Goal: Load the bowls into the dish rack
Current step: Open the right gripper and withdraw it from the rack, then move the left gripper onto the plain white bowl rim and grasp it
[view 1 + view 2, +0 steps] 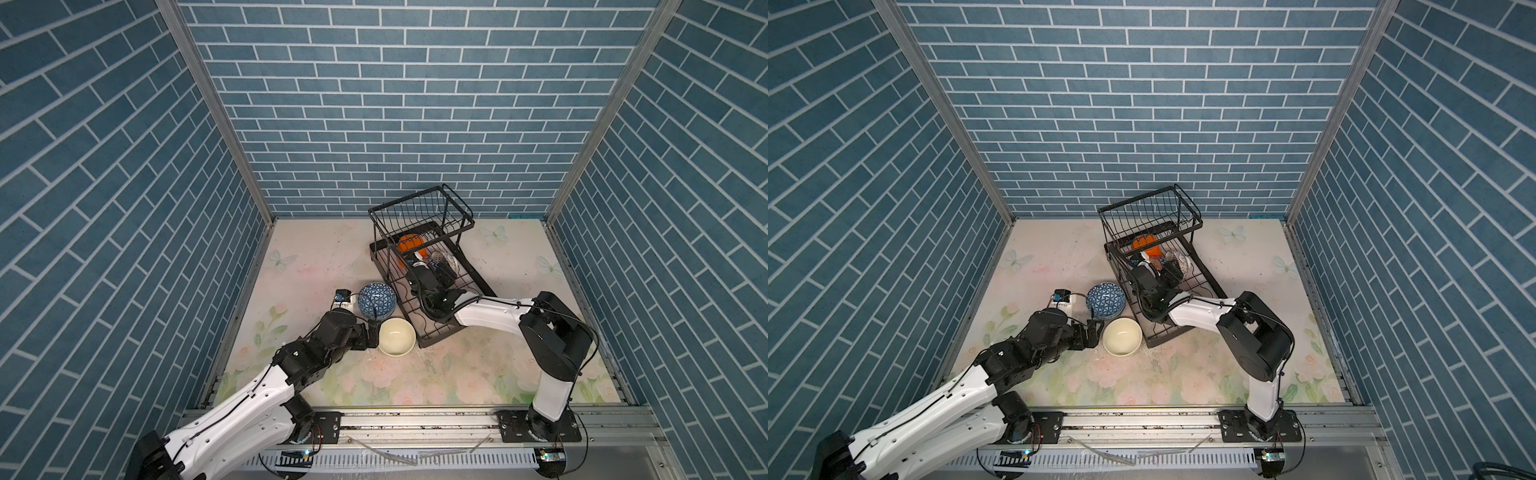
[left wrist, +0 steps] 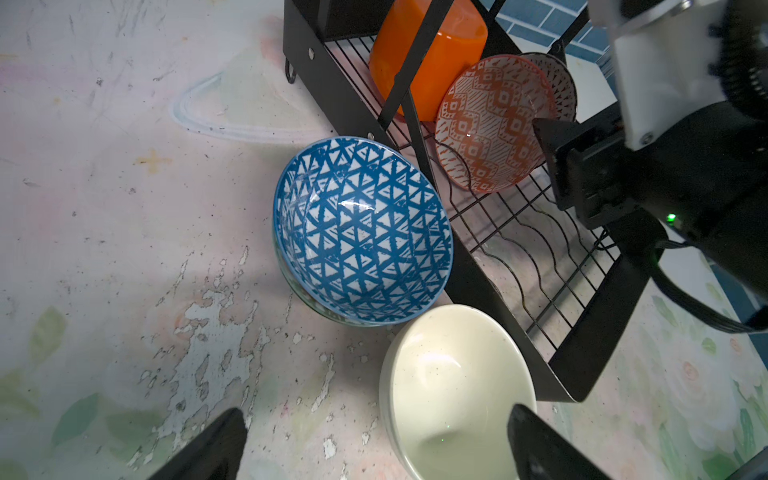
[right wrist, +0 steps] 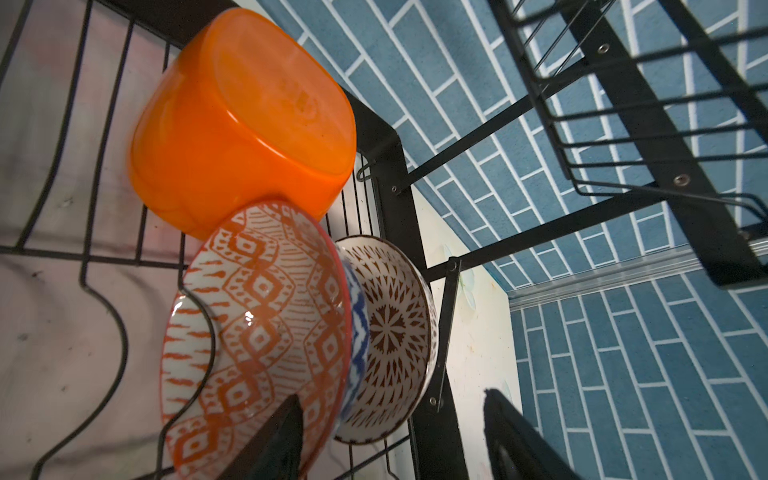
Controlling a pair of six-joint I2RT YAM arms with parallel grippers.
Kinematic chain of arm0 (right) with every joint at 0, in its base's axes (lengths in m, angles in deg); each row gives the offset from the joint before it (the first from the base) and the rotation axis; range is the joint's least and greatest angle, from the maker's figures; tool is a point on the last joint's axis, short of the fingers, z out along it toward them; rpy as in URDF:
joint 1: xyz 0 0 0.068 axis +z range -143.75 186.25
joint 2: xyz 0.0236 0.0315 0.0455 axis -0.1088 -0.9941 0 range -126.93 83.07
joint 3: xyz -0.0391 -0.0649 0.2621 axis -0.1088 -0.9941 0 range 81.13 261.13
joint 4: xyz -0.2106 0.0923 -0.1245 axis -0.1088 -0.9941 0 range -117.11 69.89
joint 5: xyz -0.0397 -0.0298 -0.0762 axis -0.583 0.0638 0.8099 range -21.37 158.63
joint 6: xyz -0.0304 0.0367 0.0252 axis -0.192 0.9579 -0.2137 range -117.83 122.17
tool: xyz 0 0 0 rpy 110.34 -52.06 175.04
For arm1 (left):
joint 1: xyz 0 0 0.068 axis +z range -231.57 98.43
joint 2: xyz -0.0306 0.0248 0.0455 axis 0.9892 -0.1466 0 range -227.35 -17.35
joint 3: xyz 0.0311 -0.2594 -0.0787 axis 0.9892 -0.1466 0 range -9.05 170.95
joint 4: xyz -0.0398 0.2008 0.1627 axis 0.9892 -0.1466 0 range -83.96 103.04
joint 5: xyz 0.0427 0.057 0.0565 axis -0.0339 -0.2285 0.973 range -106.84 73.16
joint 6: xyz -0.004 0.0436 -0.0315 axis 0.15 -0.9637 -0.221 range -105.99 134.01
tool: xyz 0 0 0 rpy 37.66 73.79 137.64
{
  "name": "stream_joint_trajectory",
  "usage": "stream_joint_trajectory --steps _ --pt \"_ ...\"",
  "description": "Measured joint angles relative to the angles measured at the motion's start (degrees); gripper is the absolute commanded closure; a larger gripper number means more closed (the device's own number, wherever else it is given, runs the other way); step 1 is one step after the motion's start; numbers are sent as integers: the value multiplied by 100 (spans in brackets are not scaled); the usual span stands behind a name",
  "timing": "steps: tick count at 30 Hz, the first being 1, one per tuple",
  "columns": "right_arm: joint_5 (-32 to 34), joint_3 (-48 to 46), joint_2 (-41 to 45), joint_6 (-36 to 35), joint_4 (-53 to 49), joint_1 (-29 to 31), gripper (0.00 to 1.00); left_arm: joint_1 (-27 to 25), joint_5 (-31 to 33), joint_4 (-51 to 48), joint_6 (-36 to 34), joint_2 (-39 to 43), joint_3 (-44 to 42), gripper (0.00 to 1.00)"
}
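Note:
The black wire dish rack (image 1: 440, 338) (image 1: 1167, 336) stands right of centre. On edge in its lower tray are a plain orange bowl (image 3: 241, 124) (image 1: 409, 245), an orange-red patterned bowl (image 3: 257, 324) (image 2: 490, 120), a blue one (image 3: 357, 332) and a brown patterned one (image 3: 395, 332). My right gripper (image 3: 399, 444) (image 1: 432, 266) is open, with the orange-red and brown rims between its jaws. On the table a blue triangle-patterned bowl (image 2: 361, 232) (image 1: 376, 299) sits on another bowl. Beside it is a cream bowl (image 2: 453, 382) (image 1: 397, 336). My left gripper (image 2: 374, 449) (image 1: 372, 334) is open just to its left.
The rack's raised basket (image 1: 419, 212) hangs over the tray's far end, above the orange bowl. Blue brick walls close in three sides. An aluminium rail (image 1: 415, 419) runs along the front. The right arm (image 1: 490, 313) lies across the tray's near end.

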Motion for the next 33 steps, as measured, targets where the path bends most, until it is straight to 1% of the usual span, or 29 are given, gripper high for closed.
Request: stream_joint_trajectory --steps 9,15,20,25,33 --pt "-968 -356 1001 1049 -669 0 32 0 4 -76 -2 -262 201 0" --pt "-1515 -688 1447 1676 -1202 -4 31 0 4 -186 -2 -382 260 0" --pt "-1781 -752 1886 2295 -1974 -35 31 0 2 -387 -2 -520 424 0" --pt "-2031 -752 2516 2830 -2651 -87 32 0 2 -546 -4 -693 599 0" --pt "-2328 -752 3261 3421 -3222 -175 31 0 -57 -645 -9 -1084 798 0"
